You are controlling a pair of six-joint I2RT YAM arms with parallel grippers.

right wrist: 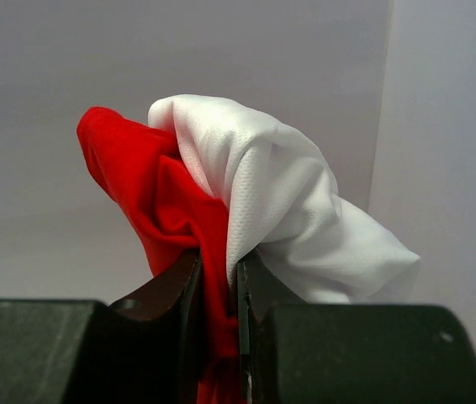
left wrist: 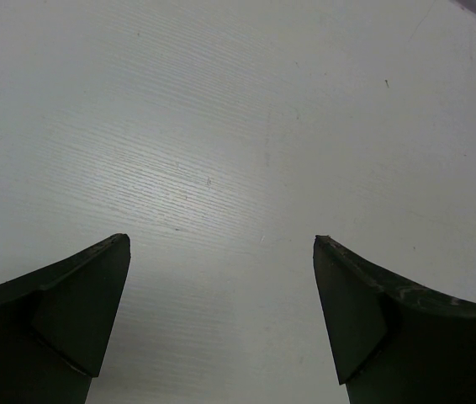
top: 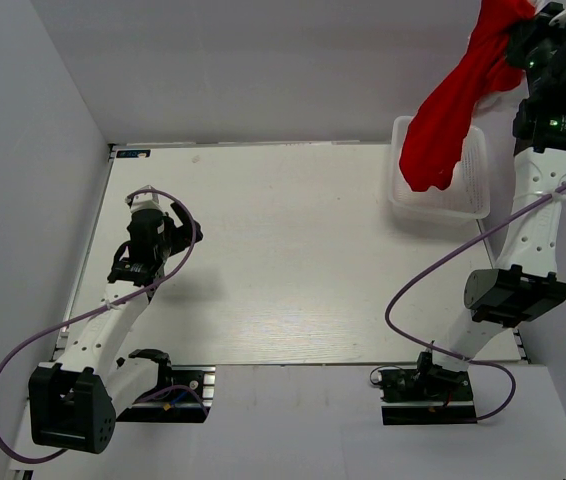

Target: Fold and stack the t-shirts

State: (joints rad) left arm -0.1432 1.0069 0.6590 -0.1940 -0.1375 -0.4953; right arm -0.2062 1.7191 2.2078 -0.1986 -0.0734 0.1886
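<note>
We see the red t-shirt (top: 448, 120) hanging from the right jaws beyond the bench's (top: 293, 260) 1 o'clock corner, its long axis drooping toward 7 o'clock over the basket (top: 438, 212). Those jaws pinch red cloth, with the white t-shirt (right wrist: 305, 202) bunched in too. The left jaws, wide and empty, hover at 9 o'clock, well apart.

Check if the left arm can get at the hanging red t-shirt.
Probably not. Nothing on the table stands between them, but the red t-shirt hangs from the right claw, raised over the basket at the far right corner, while the open left claw sits near the left edge.
</note>
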